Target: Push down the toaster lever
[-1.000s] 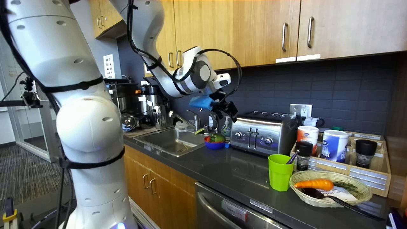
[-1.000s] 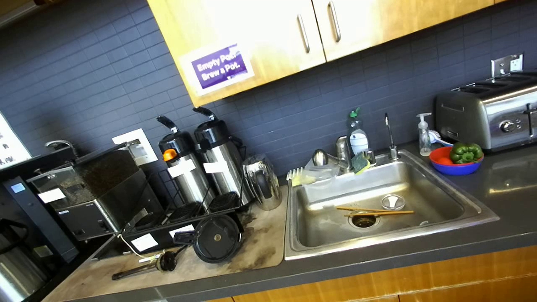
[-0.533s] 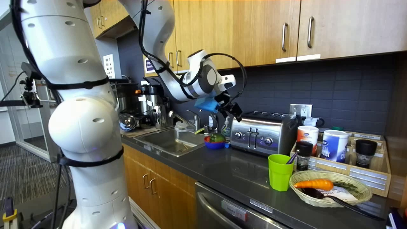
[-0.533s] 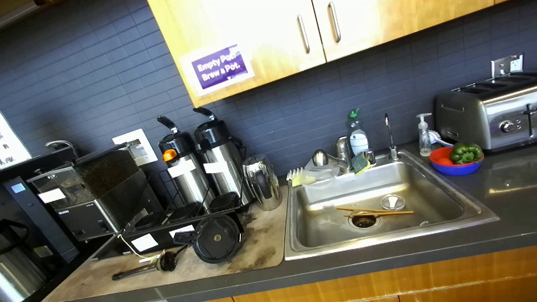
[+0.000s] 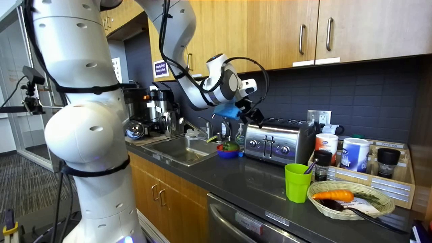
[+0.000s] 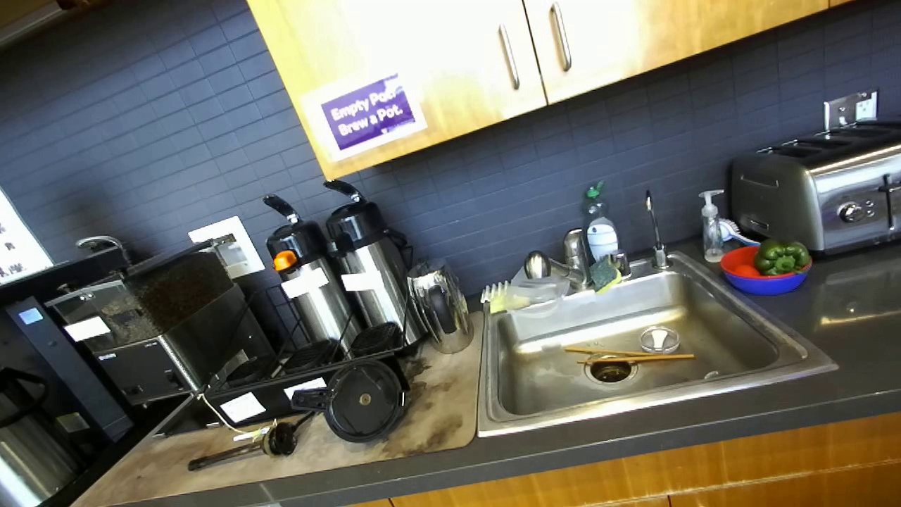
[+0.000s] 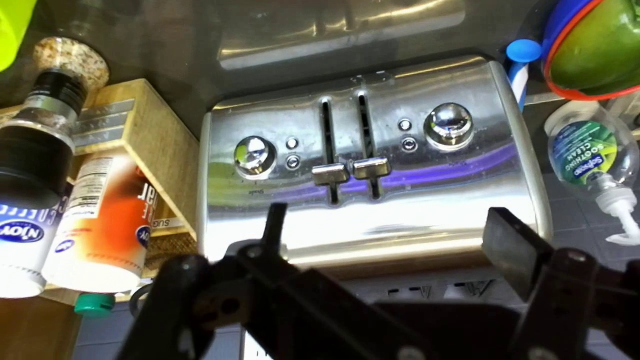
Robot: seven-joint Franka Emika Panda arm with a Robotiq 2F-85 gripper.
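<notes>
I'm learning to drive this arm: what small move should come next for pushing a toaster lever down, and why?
Probably close the jaws: the wrist view shows them wide apart, while both levers sit close together, near the upper ends of their slots. Closed, they would likely press one more cleanly.

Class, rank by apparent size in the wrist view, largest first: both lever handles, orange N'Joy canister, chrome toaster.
1. Chrome toaster
2. Orange N'Joy canister
3. Picture-left lever handle and picture-right lever handle: look alike, so tied
</notes>
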